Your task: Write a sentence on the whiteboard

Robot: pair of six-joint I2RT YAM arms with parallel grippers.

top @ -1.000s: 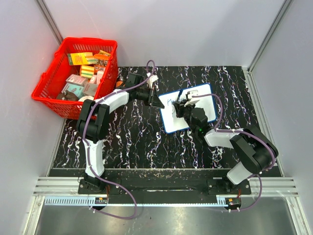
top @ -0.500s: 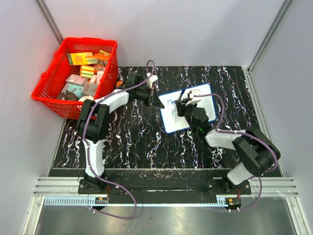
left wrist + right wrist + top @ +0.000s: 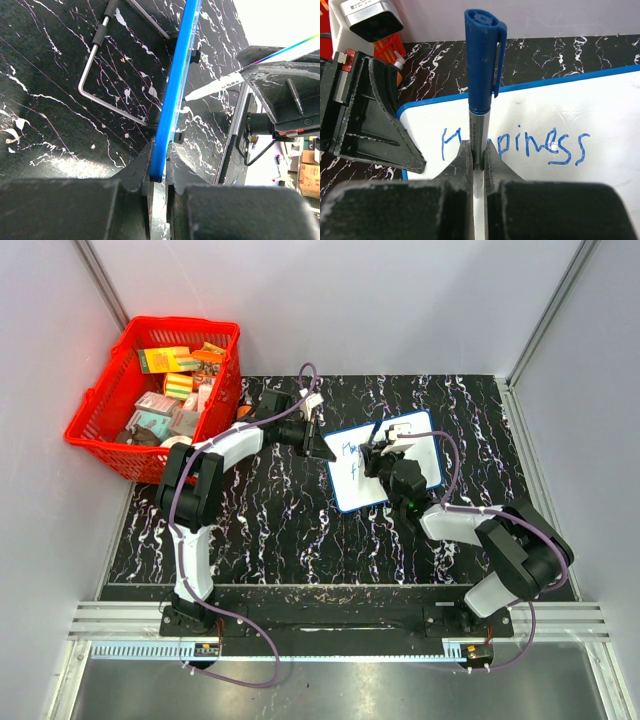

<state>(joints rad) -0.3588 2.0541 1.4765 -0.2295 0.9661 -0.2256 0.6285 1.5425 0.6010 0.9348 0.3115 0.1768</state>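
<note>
The whiteboard [image 3: 355, 490] stands tilted on the black marbled table; its white face [image 3: 600, 115] and blue rim [image 3: 180, 75] show in the wrist views. My left gripper [image 3: 322, 445] is shut on the board's left rim [image 3: 159, 165]. My right gripper [image 3: 380, 458] is shut on a marker with a blue cap [image 3: 482, 55], held upright over the board; its tip [image 3: 186, 96] meets the face. The sentence's first line [image 3: 540, 145] reads "Happiness" in blue, partly hidden by the marker. A faint second-line mark [image 3: 353, 469] sits below it.
A red basket [image 3: 95, 410] full of small boxes stands at the back left. The board's wire stand [image 3: 95, 75] rests on the table behind it. Grey walls close in the table on three sides.
My right gripper with the marker has shifted slightly up and right over the board. The left gripper and the board have not moved.
</note>
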